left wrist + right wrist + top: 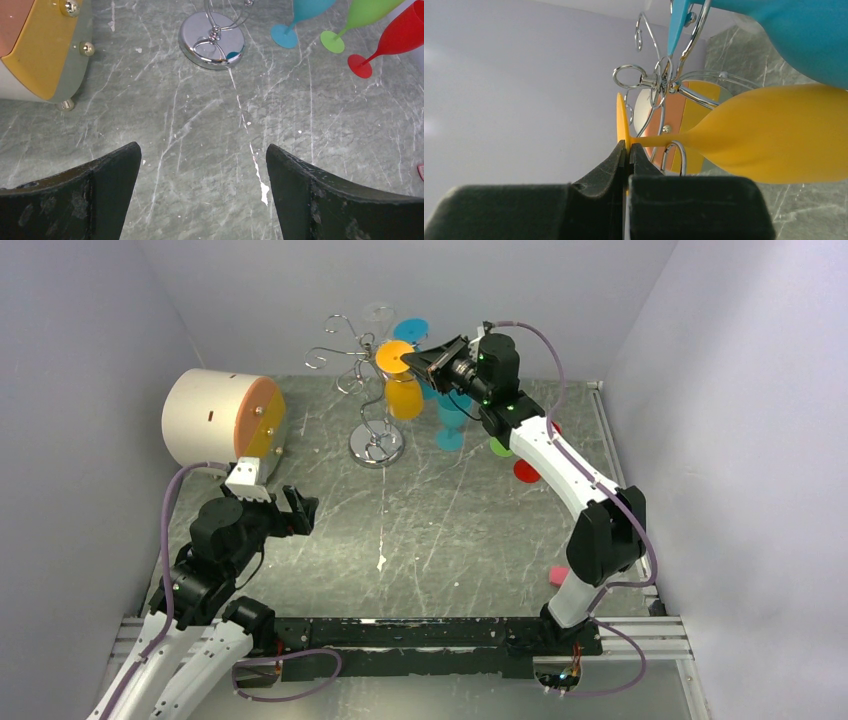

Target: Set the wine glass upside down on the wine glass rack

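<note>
Wine glass (769, 137): held inverted at the far rack (656, 82), to be hung by its foot.
Right gripper (628, 149): pinched on the foot.
Left gripper (202, 160): spread, near left.

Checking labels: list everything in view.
wine glass rack: 1, silver wire, back centre
orange wine glass: 1, orange, inverted at rack
hung teal wine glass: 1, teal, on rack
standing teal wine glass: 1, teal, right of rack
green wine glass: 1, green, beside teal
red wine glass: 1, red, beside green
cream cylinder: 1, orange end, back left
pink object: 1, pink, right edge
left gripper: 1, black, open, front left
right gripper: 1, black, shut on orange wine glass
</note>
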